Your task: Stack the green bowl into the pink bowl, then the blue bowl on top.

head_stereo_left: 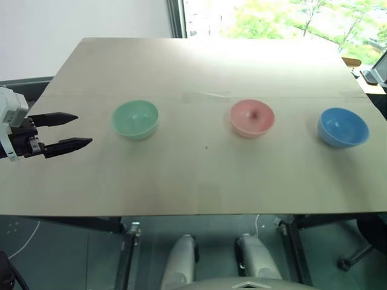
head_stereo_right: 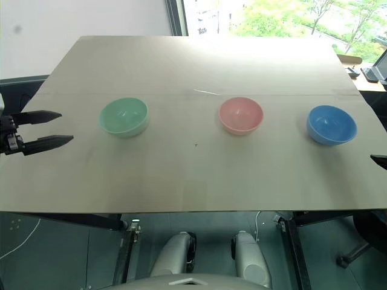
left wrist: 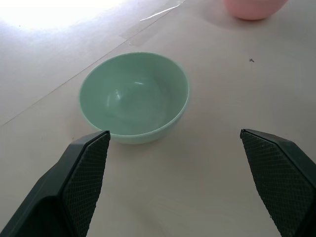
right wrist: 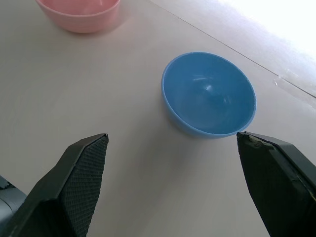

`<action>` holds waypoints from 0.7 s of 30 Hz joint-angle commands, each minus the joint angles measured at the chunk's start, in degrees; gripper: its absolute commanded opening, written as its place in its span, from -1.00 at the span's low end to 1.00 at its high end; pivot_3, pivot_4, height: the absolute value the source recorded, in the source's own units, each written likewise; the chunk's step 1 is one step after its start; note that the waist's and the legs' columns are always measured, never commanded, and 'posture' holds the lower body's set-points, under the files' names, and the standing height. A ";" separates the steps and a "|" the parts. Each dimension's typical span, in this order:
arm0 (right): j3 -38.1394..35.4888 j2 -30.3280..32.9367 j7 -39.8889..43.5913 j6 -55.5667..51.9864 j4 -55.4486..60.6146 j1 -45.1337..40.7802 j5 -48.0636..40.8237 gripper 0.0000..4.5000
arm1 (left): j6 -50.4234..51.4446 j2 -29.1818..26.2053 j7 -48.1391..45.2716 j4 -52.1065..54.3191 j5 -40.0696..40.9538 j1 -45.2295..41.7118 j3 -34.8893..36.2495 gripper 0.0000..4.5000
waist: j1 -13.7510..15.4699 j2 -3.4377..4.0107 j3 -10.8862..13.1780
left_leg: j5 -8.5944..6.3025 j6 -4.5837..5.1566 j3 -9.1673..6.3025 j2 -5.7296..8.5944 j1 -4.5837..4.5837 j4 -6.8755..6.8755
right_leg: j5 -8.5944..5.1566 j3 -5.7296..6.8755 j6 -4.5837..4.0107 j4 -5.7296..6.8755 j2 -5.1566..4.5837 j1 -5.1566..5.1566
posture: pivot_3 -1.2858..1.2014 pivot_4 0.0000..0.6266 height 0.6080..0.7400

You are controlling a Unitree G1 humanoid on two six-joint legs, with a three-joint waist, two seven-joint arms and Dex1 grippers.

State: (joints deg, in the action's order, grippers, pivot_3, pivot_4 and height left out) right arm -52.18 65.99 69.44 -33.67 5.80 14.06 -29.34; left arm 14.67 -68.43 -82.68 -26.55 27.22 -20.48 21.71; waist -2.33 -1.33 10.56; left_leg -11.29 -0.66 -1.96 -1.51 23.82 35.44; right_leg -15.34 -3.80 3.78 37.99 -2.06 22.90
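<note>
Three bowls stand upright in a row on the wooden table [head_stereo_left: 193, 66]. The green bowl [head_stereo_left: 134, 119] is on the left, the pink bowl [head_stereo_left: 252, 117] in the middle, the blue bowl [head_stereo_left: 343, 127] on the right. All are empty and apart from one another. My left gripper [head_stereo_left: 66, 131] hovers open just left of the green bowl [left wrist: 134, 96], fingers pointing at it, nothing between them. My right gripper [right wrist: 173, 185] is open too, aimed at the blue bowl [right wrist: 209, 94] from a short way off. The pink bowl [right wrist: 79, 14] lies beyond the blue one.
A strip of clear tape [head_stereo_left: 205, 94] lies on the table behind the bowls. The table's front edge [head_stereo_left: 193, 214] runs close to me. A dark object [head_stereo_left: 373, 72] sits off the table's far right corner.
</note>
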 commanded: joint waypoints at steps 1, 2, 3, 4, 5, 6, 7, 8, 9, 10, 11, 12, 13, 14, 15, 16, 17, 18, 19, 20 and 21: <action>-1.47 0.70 0.12 0.42 -0.15 -1.31 0.21 0.95 | 0.32 0.17 -0.39 1.92 0.72 -1.02 0.20 1.00 | 0.00 0.00 0.00 | 0.00 0.00 0.00 0.00 0.00 0.00 | 0.00 0.00 0.00 0.00 0.00 0.00 | 0.03 -0.52 1.00; -1.04 0.45 0.05 0.78 -0.33 -1.80 0.05 0.95 | 1.21 0.83 -0.31 3.18 1.35 -1.51 -0.13 1.00 | 0.00 0.01 0.00 | 0.00 0.00 0.00 0.00 0.00 0.00 | 0.00 0.00 0.00 0.00 0.00 0.00 | 0.03 -0.52 1.00; -0.59 0.20 -0.01 1.17 -0.40 -2.24 -0.03 0.95 | 1.88 1.52 0.10 4.36 1.81 -2.01 -0.38 1.00 | 0.00 0.00 0.00 | 0.00 0.00 0.01 0.00 -0.01 0.00 | 0.00 -0.01 0.00 0.01 0.00 0.00 | 0.03 -0.52 1.00; -0.28 0.00 -0.05 1.55 -0.43 -2.60 -0.02 0.95 | 2.40 2.01 0.42 5.29 2.04 -2.18 -0.45 1.00 | 0.01 0.00 -0.01 | 0.00 0.00 0.01 0.00 -0.01 0.01 | 0.00 -0.01 0.00 0.01 0.00 0.00 | 0.03 -0.52 1.00; -0.05 -0.18 -0.13 1.62 -0.39 -2.89 -0.02 0.95 | 2.74 2.31 0.58 6.12 2.07 -1.99 -0.35 1.00 | 0.08 0.00 0.00 | 0.00 0.00 0.01 0.00 -0.01 0.01 | 0.01 -0.01 0.01 0.01 0.00 -0.01 | 0.03 -0.52 1.00; 0.27 -0.36 -0.24 1.78 -0.41 -3.19 0.07 0.95 | 3.06 2.58 0.71 6.74 2.15 -1.83 -0.19 1.00 | 0.08 0.00 0.00 | 0.00 0.00 0.00 0.00 0.00 0.02 | 0.01 -0.01 0.01 0.02 0.00 -0.01 | 0.03 -0.52 1.00; 0.74 -0.67 -0.51 2.00 -0.28 -3.50 0.13 0.95 | 3.44 2.85 0.91 7.35 2.36 -1.56 0.07 1.00 | 0.06 0.00 0.00 | 0.00 0.00 0.00 0.00 0.00 0.03 | 0.02 -0.01 -0.01 0.02 0.00 -0.01 | 0.03 -0.52 1.00; 1.21 -0.98 -0.79 2.17 -0.11 -3.77 0.18 0.95 | 3.82 3.08 1.10 7.97 2.58 -1.30 0.28 1.00 | 0.05 -0.01 -0.01 | 0.00 0.00 0.00 0.00 0.01 0.02 | 0.02 -0.01 -0.01 0.02 0.00 0.00 | 0.03 -0.52 1.00; 1.77 -1.29 -0.95 2.54 0.10 -4.14 0.12 0.95 | 4.12 3.39 1.32 8.80 2.80 -0.93 0.45 1.00 | 0.01 -0.01 0.00 | 0.00 0.00 0.00 0.00 0.01 0.02 | 0.04 -0.01 -0.04 0.02 0.01 0.00 | 0.03 -0.52 1.00; 2.48 -1.54 -1.24 2.81 0.33 -4.69 -0.01 0.95 | 4.38 3.74 1.49 9.60 3.06 -0.72 0.49 1.00 | -0.05 0.00 -0.01 | 0.00 0.00 0.00 0.01 0.01 0.02 | 0.06 -0.01 -0.06 0.02 0.01 0.00 | 0.03 -0.52 1.00; 3.80 -2.01 -1.78 3.35 0.91 -5.68 -0.29 0.95 | 4.68 4.36 2.11 10.97 3.33 -0.58 0.38 1.00 | -0.08 0.00 0.00 | 0.00 0.00 0.00 0.01 0.00 0.02 | 0.06 -0.02 -0.08 0.02 0.01 0.00 | 0.03 -0.52 1.00; 5.35 -2.47 -2.46 3.93 1.44 -6.95 -0.56 0.95 | 5.09 4.98 2.78 12.38 3.67 -0.59 0.13 1.00 | -0.13 0.01 -0.01 | 0.00 0.00 0.01 0.01 0.00 0.02 | 0.09 -0.03 -0.13 0.03 0.00 0.00 | 0.03 -0.52 1.00; 7.94 -3.12 -3.90 4.61 2.40 -8.66 -0.40 0.95 | 5.99 5.94 3.64 14.56 4.35 -0.50 -0.19 1.00 | -0.15 0.01 -0.01 | 0.00 0.00 0.02 0.01 -0.02 0.02 | 0.11 -0.04 -0.15 0.05 0.01 0.00 | 0.03 -0.52 1.00; 12.70 -4.87 -6.11 5.75 3.88 -12.22 -0.21 0.95 | 7.22 7.74 5.28 17.48 5.31 -0.83 -0.84 1.00 | -0.16 0.00 -0.01 | 0.00 0.00 0.02 0.00 -0.03 0.04 | 0.11 -0.04 -0.14 0.06 0.02 -0.01 | 0.03 -0.52 1.00; 16.00 -6.12 -7.65 6.50 4.83 -14.75 0.01 0.95 | 8.17 9.00 6.44 19.51 5.96 -1.02 -1.20 1.00 | -0.25 -0.04 -0.04 | 0.01 0.00 0.01 -0.01 -0.03 0.08 | 0.12 -0.04 -0.14 0.09 0.02 -0.01 | 0.03 -0.52 1.00; 19.08 -7.67 -9.27 7.43 5.56 -17.41 0.56 0.95 | 9.20 10.12 7.63 21.33 6.47 -1.18 -1.56 1.00 | -0.25 -0.02 -0.03 | 0.00 0.00 0.02 -0.04 -0.08 0.15 | 0.12 -0.04 -0.13 0.10 0.04 -0.06 | 0.03 -0.52 1.00; 22.37 -9.35 -10.60 7.98 5.86 -20.34 1.01 0.95 | 10.05 11.03 8.47 23.27 6.78 -1.16 -2.16 1.00 | -0.26 -0.03 -0.03 | 0.01 0.00 0.00 -0.06 -0.05 0.25 | 0.12 -0.04 -0.11 0.15 0.06 -0.07 | 0.03 -0.52 1.00; 25.64 -10.60 -11.83 7.90 6.30 -22.82 1.75 0.95 | 10.55 11.69 8.92 25.14 6.87 -0.74 -2.67 1.00 | -0.25 -0.02 -0.02 | 0.01 0.00 -0.02 -0.05 -0.04 0.32 | 0.13 -0.04 -0.10 0.19 0.08 -0.07 | 0.03 -0.52 1.00; 30.49 -12.39 -13.34 7.96 6.94 -26.19 3.32 0.95 | 10.82 12.71 9.81 27.28 6.92 -0.14 -3.29 1.00 | -0.27 -0.02 -0.02 | 0.00 0.00 -0.02 -0.05 0.01 0.40 | 0.15 -0.04 -0.11 0.25 0.08 -0.06 | 0.03 -0.52 1.00; 35.81 -14.41 -14.17 8.31 7.47 -29.73 5.07 0.95 | 11.11 13.80 11.16 29.61 6.87 0.50 -3.94 1.00 | -0.24 -0.01 -0.02 | 0.00 0.00 -0.01 -0.03 0.01 0.42 | 0.16 -0.06 -0.13 0.27 0.07 -0.05 | 0.03 -0.52 1.00; 42.04 -17.30 -14.19 9.26 7.31 -34.26 7.26 0.95 | 11.51 15.04 12.94 32.30 6.91 1.21 -4.63 1.00 | -0.44 -0.01 -0.02 | 0.00 0.00 -0.01 -0.03 0.02 0.44 | 0.17 -0.07 -0.14 0.28 0.06 -0.05 | 0.03 -0.52 1.00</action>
State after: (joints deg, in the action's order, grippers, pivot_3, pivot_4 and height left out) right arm -17.55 50.82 56.38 -26.67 10.45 -15.50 -24.63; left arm 25.61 -54.50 -72.14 0.33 33.07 -19.53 17.59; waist -2.76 -1.34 10.54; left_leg -11.29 -0.66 -1.95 -1.54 23.80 35.90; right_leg -15.18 -3.91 3.63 38.30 -1.99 22.86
